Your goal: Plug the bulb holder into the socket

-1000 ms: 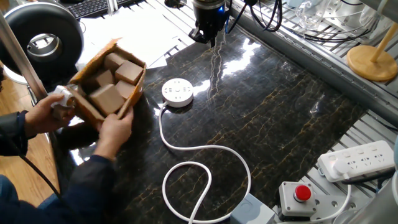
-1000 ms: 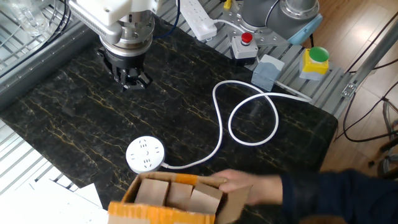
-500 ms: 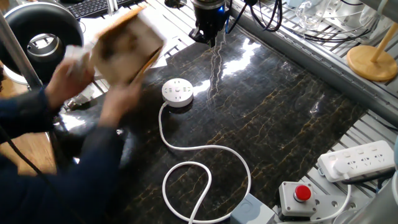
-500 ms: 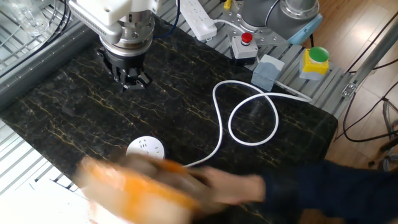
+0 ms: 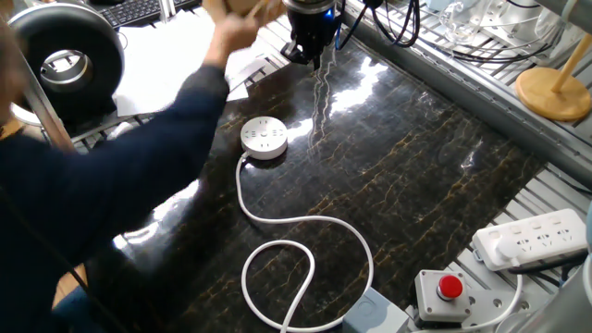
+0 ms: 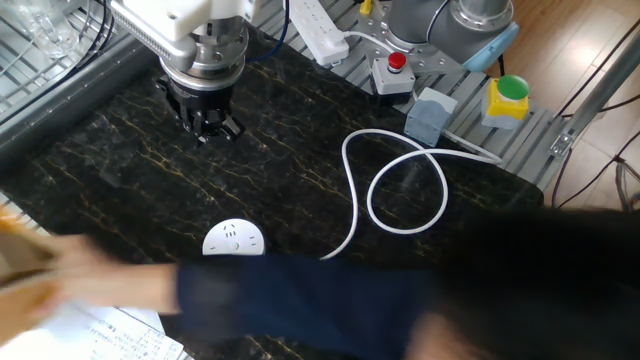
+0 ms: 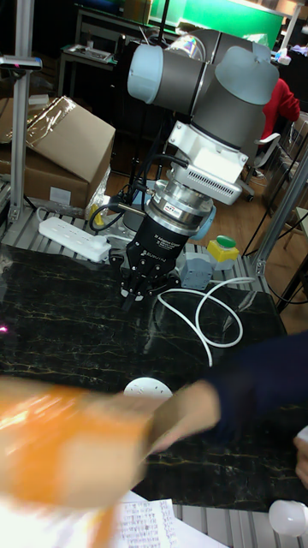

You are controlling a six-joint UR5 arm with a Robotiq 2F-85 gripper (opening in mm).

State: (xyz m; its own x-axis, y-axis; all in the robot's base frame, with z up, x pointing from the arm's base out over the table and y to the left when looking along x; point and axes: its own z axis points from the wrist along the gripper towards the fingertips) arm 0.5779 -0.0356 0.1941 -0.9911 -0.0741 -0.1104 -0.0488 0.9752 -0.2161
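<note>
We count one round white disc-shaped plastic socket (image 5: 264, 137), lying flat on the black gold-veined marble tabletop (image 5: 407, 176), plug holes up. One long white cord (image 5: 305, 250) leaves its near edge and curls into a single loop toward the table's front.

We count one black two-finger gripper (image 6: 208, 124), hanging above the far part of the table, well apart from the socket. It carries nothing; its short fingers point down, closed together.

One person's dark-sleeved arm (image 5: 120, 185) reaches across the left side, blurred, carrying one brown cardboard box (image 7: 68, 445), also blurred.

At right we count one rectangular white power strip (image 5: 529, 237) and one grey box with a round red button (image 5: 448, 291).

The small white bulb holder seems to show at the bottom-right edge of one view.
</note>
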